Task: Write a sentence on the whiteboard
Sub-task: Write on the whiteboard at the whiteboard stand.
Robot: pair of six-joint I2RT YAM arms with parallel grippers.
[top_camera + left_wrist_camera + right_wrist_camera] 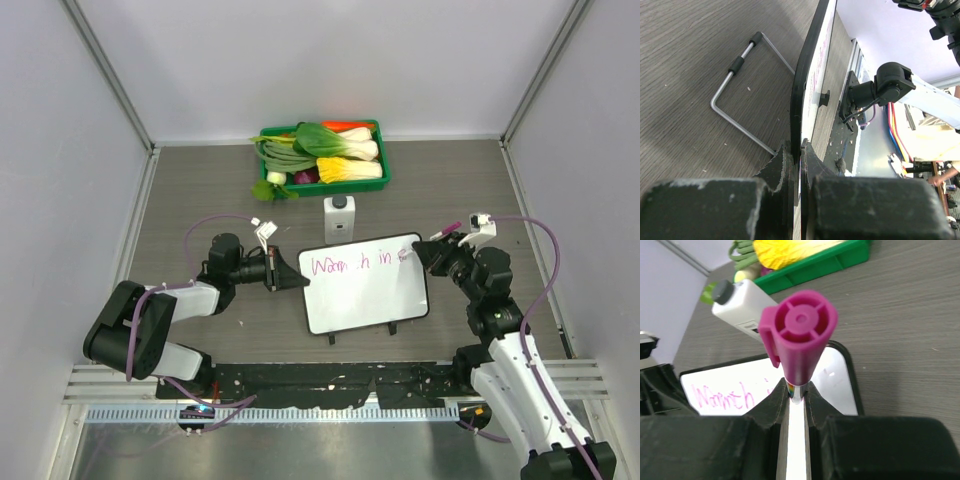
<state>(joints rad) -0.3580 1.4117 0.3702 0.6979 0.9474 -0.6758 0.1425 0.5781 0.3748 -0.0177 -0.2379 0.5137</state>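
Observation:
The whiteboard [370,295] lies in the middle of the table, with the sentence [345,264] in pink along its upper part, reading roughly "Warmth in". My left gripper [298,272] is shut on the board's left edge; in the left wrist view its jaws [801,150] pinch the dark rim of the whiteboard [805,75]. My right gripper [428,252] is over the board's upper right corner, shut on a pink marker [448,229]. The right wrist view shows the marker [799,335] standing up between the fingers [797,392], above the whiteboard [837,377] and the sentence [722,395].
A small white box with a dark top [340,216] stands just behind the board. Further back is a green tray [386,160] full of vegetables. A bent wire stand [740,95] rests on the table under the board. Grey walls enclose the table on three sides.

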